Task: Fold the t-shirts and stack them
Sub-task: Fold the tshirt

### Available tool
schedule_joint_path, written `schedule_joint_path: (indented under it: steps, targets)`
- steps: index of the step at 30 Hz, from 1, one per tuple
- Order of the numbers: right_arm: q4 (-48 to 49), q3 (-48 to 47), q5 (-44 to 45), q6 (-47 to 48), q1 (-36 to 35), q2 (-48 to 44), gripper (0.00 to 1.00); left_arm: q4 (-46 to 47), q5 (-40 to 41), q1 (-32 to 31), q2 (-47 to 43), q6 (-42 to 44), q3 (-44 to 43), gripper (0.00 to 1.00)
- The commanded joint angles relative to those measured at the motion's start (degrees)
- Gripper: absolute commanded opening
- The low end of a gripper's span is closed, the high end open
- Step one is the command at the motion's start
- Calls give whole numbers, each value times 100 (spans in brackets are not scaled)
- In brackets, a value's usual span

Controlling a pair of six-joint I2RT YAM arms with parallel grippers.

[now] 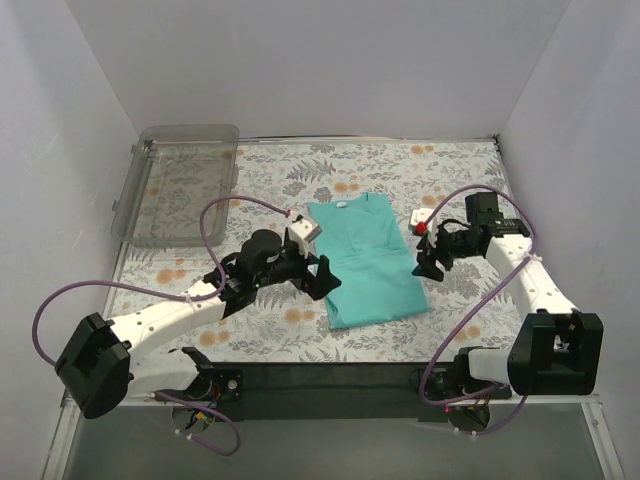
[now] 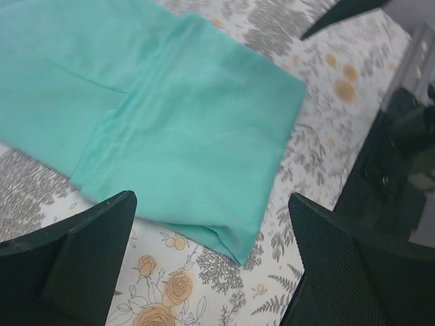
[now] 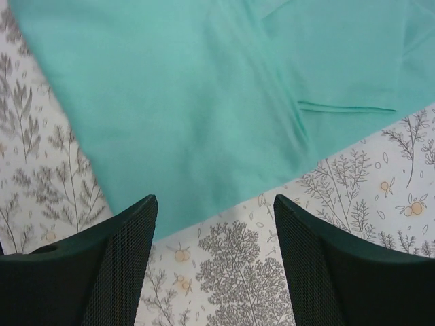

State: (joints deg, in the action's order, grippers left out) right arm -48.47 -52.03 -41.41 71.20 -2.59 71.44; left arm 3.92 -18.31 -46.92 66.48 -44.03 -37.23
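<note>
A plain teal t-shirt point(image 1: 368, 260) lies on the flowered table cloth, folded lengthwise into a narrow strip with sleeves tucked in and the neck at the far end. My left gripper point(image 1: 325, 278) is open and empty, hovering at the shirt's left edge near its lower part; in the left wrist view the shirt point(image 2: 170, 115) lies just beyond the gripper point(image 2: 212, 272). My right gripper point(image 1: 430, 262) is open and empty, just off the shirt's right edge; in the right wrist view the shirt point(image 3: 204, 95) lies beyond the gripper point(image 3: 216, 265).
A clear plastic bin point(image 1: 180, 185) stands at the back left of the table. White walls close in the left, back and right sides. A dark strip point(image 1: 330, 375) runs along the table's near edge by the arm bases.
</note>
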Motion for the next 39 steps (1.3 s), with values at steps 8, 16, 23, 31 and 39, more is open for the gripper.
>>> schedule_joint_path:
  steps: [8, 16, 23, 31, 39]
  targets:
    - [3079, -158, -299, -4376, 48, 933, 56, 556, 433, 1271, 945, -3954, 216, 74]
    - [3397, -176, -8, -5001, 171, 1477, 41, 838, 56, 1422, 2158, -4034, -257, 59]
    - [3388, -105, -113, -5019, 391, 1601, 40, 794, 46, 1431, 2721, -4008, -513, 54]
    - [3379, -114, -148, -5046, 400, 1715, 40, 715, 20, 1431, 3090, -3806, -855, 38]
    - [3361, -114, -166, -5028, 452, 1742, 38, 320, 11, 1457, 3319, -3630, -1189, 32]
